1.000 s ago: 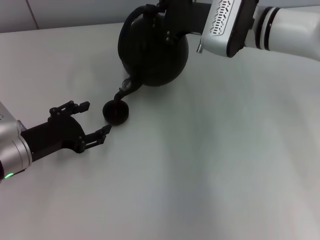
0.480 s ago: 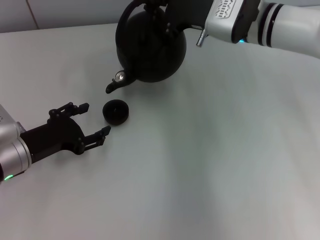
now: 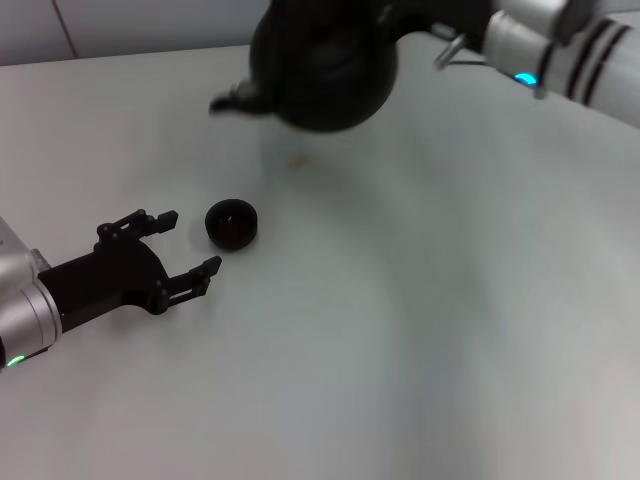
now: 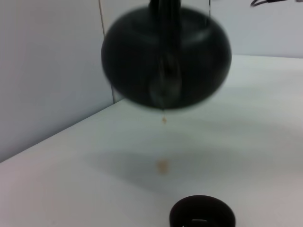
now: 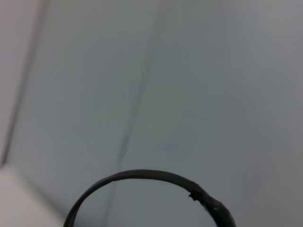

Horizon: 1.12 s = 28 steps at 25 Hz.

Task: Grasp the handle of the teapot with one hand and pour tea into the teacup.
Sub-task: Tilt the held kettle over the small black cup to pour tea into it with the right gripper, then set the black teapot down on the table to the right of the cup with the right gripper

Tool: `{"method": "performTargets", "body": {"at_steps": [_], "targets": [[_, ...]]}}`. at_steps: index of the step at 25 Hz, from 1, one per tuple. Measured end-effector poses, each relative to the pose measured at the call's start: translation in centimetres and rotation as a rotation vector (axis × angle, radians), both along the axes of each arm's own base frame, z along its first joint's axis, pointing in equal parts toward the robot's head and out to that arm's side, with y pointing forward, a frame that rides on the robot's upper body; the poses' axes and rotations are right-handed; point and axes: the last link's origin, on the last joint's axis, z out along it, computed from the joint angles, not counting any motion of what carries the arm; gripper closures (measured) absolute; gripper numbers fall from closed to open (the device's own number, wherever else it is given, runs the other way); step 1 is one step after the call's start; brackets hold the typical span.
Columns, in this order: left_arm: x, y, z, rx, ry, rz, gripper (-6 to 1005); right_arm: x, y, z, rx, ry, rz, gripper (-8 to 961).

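Note:
The black teapot (image 3: pixel 325 60) hangs in the air at the back of the table, spout (image 3: pixel 228 100) pointing to my left, well behind the teacup (image 3: pixel 231 223). My right gripper (image 3: pixel 410 15) is at the top edge, shut on the handle (image 5: pixel 142 177), whose arch shows in the right wrist view. The small black teacup stands on the table just beside my open left gripper (image 3: pixel 192 238), which rests low, not touching it. The left wrist view shows the teapot (image 4: pixel 165 56) above and behind the teacup (image 4: pixel 202 215).
A small brownish drip spot (image 3: pixel 298 160) lies on the white table (image 3: pixel 420 330) under the pot; it also shows in the left wrist view (image 4: pixel 162 165). A wall runs along the table's back edge.
The right arm has lifted the teapot up and back to the right, away from the teacup, and levelled its spout. A drip spot now shows. The left arm has not moved.

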Motion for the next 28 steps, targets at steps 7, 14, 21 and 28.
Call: {"method": "performTargets", "body": {"at_steps": [7,14,21,28], "targets": [[0.0,-0.1,0.0,-0.004,-0.004,-0.003,206,5.5,-2.4,2.6,0.073,0.179,-0.150,866],[0.0,-0.2,0.1,-0.005,-0.005,-0.005,206,8.6,-4.9,2.3,0.068,0.219,-0.218,866],[0.2,-0.1,0.1,-0.002,-0.007,-0.012,206,9.8,-5.5,1.4,0.071,0.210,-0.254,866],[0.4,0.0,0.1,-0.002,-0.009,-0.017,206,9.9,-5.5,0.7,0.068,0.181,-0.255,865]]}}
